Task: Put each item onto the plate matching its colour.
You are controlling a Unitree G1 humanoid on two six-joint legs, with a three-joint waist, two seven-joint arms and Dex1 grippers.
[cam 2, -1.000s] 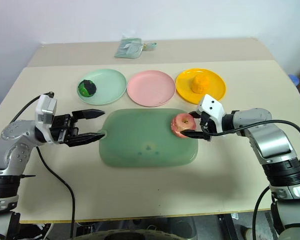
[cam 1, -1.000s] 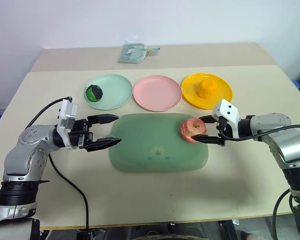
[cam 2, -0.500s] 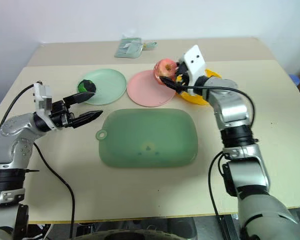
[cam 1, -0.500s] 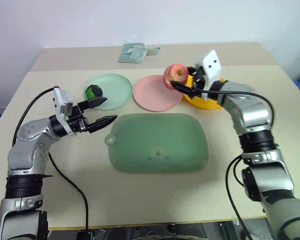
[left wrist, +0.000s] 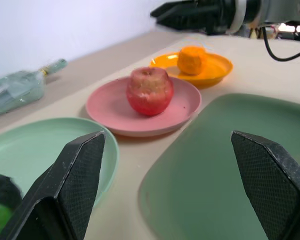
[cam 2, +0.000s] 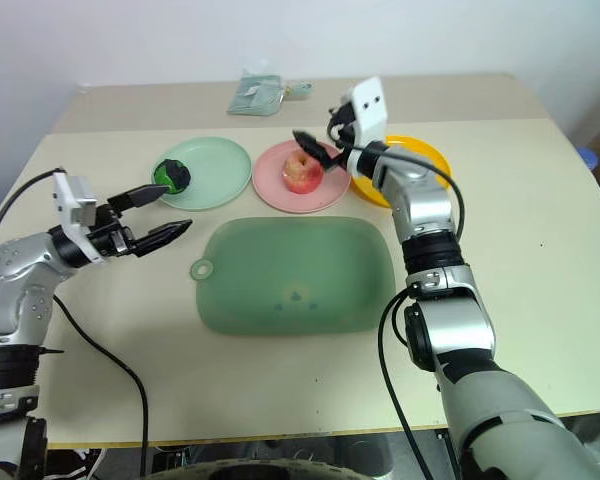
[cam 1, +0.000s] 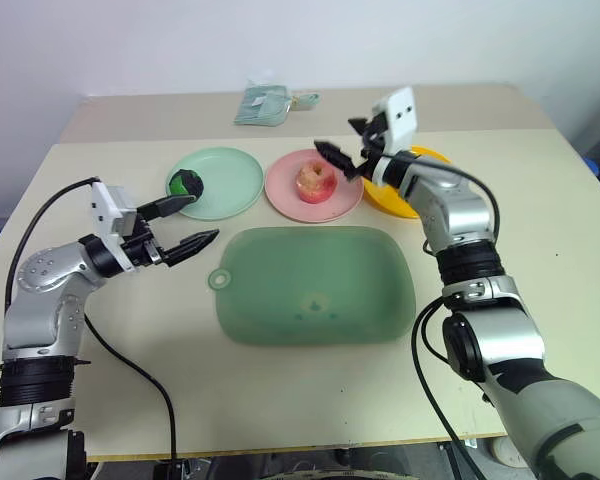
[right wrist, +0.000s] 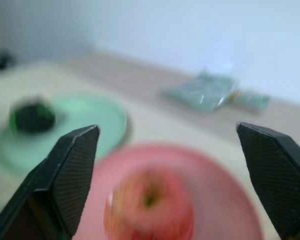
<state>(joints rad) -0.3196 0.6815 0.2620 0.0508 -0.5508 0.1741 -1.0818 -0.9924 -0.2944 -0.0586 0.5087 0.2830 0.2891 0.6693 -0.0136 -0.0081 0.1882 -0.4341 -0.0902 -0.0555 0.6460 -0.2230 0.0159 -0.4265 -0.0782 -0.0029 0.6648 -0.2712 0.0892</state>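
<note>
Apple [cam 1: 314,182] resting on the pink plate [cam 1: 283,192], near the middle of the desk's [cam 1: 500,230] far half, stem up, free of any grip

Right gripper [cam 1: 348,151] poised just above and behind the apple, fingers spread wide with nothing between them, so release looks done

Green ball [cam 1: 186,184] sitting on the mint plate [cam 1: 230,180], toward that plate's left rim; orange fruit [left wrist: 192,59] sitting on the yellow plate [left wrist: 217,67], partly hidden behind the right arm in the head views

Three plates in a row along the far side of the desk, mint at the left, pink in the middle, yellow at the right; large green mat [cam 1: 315,285] lying in front of them, nothing on it

Left gripper [cam 1: 180,226] hovering level over the desk near the left edge, just beside the mat's tab, fingers wide apart and empty, pointing toward the plates

Judged as the last step: every item appears matched to its plate, with only the withdrawal left

Next move likely a lift of the right gripper up and back, clear of the apple and the yellow plate's rim; risk of a fingertip nudging the apple and rolling it off the shallow plate

Small pouch [cam 1: 265,104] lying at the far edge, apart from the rest
</note>
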